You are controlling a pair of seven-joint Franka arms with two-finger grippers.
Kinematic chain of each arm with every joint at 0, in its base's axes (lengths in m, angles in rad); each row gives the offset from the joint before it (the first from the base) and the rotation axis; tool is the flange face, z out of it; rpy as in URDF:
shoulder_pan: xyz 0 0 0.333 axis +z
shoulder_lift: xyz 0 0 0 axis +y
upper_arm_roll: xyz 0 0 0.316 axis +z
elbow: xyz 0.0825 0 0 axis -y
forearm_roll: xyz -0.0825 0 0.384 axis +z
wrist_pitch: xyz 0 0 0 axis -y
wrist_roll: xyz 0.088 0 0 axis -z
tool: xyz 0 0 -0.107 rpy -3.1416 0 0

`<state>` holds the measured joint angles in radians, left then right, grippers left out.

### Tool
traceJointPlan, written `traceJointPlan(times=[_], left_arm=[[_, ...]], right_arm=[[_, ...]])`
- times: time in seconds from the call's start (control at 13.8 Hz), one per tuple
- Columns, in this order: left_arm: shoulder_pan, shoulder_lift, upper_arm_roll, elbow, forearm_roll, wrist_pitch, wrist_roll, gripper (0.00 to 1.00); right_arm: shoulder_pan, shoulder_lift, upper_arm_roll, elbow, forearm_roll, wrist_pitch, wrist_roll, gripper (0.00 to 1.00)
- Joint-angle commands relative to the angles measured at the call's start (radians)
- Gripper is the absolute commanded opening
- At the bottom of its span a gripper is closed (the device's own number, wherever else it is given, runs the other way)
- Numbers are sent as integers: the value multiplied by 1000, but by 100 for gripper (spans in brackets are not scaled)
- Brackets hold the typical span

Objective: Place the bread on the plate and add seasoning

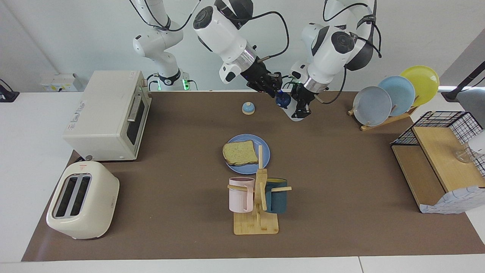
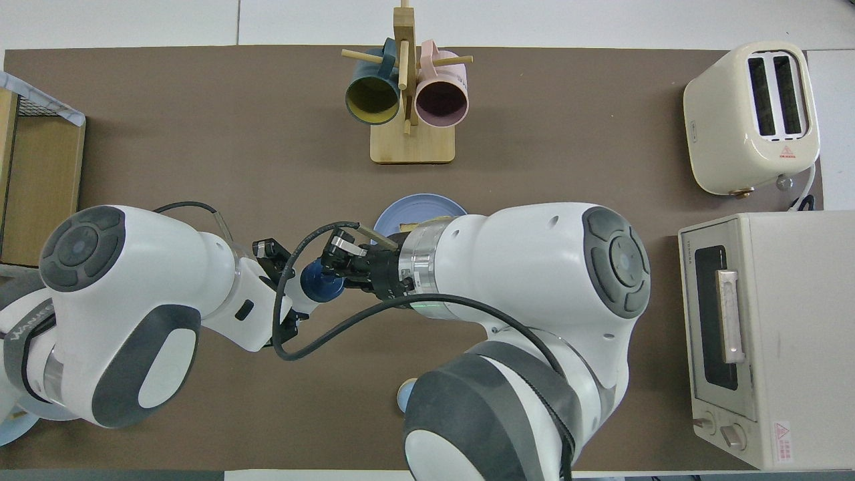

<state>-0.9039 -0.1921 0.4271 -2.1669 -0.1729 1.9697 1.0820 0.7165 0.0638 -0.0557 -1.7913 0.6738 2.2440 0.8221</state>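
The bread lies on the round blue plate in the middle of the mat; the right arm covers most of the plate in the overhead view. The seasoning, a whitish bottle with a dark blue cap, hangs tilted over the mat near the robots. My left gripper is shut on the bottle's body. My right gripper has come in from the side, and its fingertips sit on the cap.
A small blue-and-tan bell sits beside the grippers. A mug rack stands farther from the robots than the plate. A toaster and oven are at the right arm's end, a plate rack and wire shelf at the left arm's.
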Motion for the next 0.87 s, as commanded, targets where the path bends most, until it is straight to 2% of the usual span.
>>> traceJointPlan(times=[0.0,0.44,0.58,0.8], left_arm=[[-6,-32,2,-30,-11,24,13,0],[-1,-30,4,-30,-16,28,12,0],[-1,-30,4,-30,-16,28,12,0],[-1,-30,4,-30,-16,31,12,0]], right_arm=[[-3,-1,4,13,21,-1,15,32],[-9,4,2,27,20,-11,15,30],[-12,4,2,27,20,-11,14,25],[-11,4,2,21,20,-9,14,11]])
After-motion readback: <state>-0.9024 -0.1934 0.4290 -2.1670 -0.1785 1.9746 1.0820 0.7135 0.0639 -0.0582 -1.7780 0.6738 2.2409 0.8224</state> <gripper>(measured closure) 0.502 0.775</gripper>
